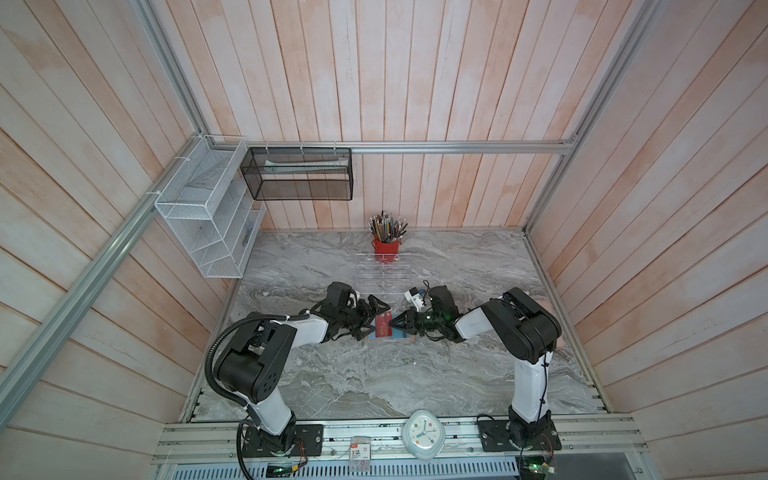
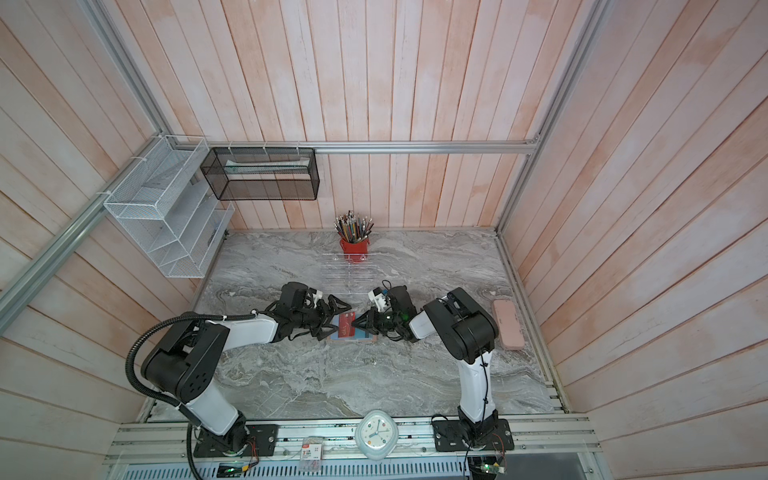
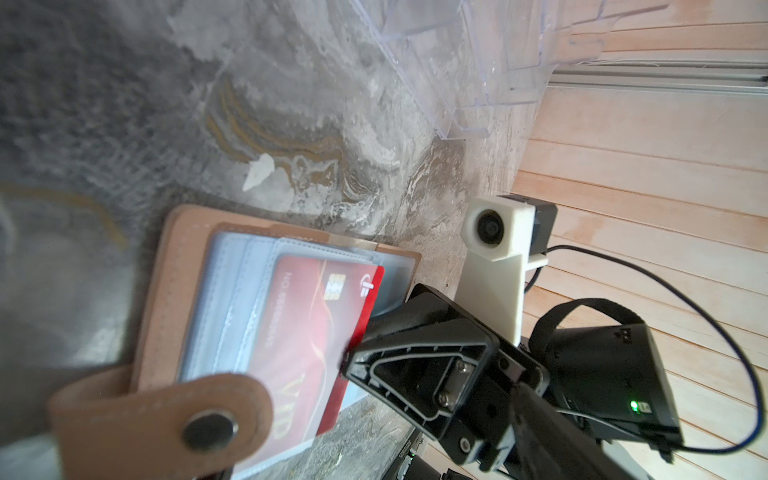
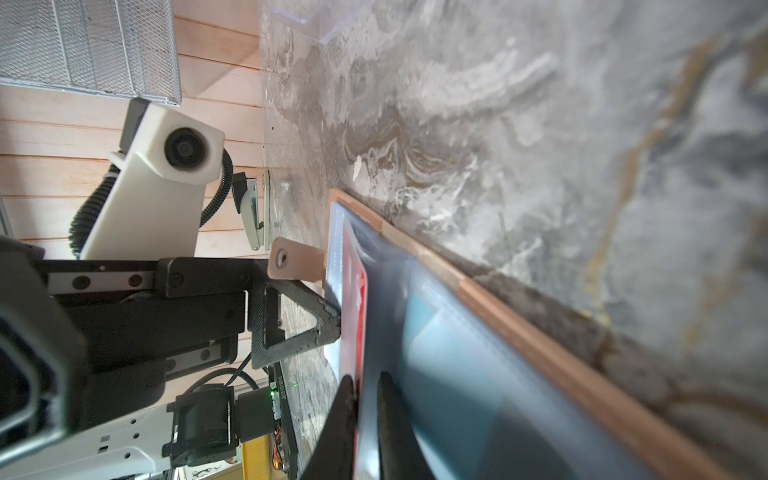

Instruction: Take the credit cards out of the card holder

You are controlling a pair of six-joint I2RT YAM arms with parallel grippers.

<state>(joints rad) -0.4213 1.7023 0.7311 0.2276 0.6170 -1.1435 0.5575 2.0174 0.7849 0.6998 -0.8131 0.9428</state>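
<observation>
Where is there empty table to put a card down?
Biggest bare patch: the marble table between the card holder and the clock. Also free: either side of the pencil cup. Crowded: the middle, where the left gripper meets the right gripper at the red card, clear rack close behind.

left gripper (image 1: pixel 380 319) and right gripper (image 1: pixel 393 324) flanking card holder (image 1: pixel 395 336), clear rack (image 1: pixel 384 276) close behind, table (image 1: pixel 374 374) open in front, pink case (image 2: pixel 508 324) apparently well aside
</observation>
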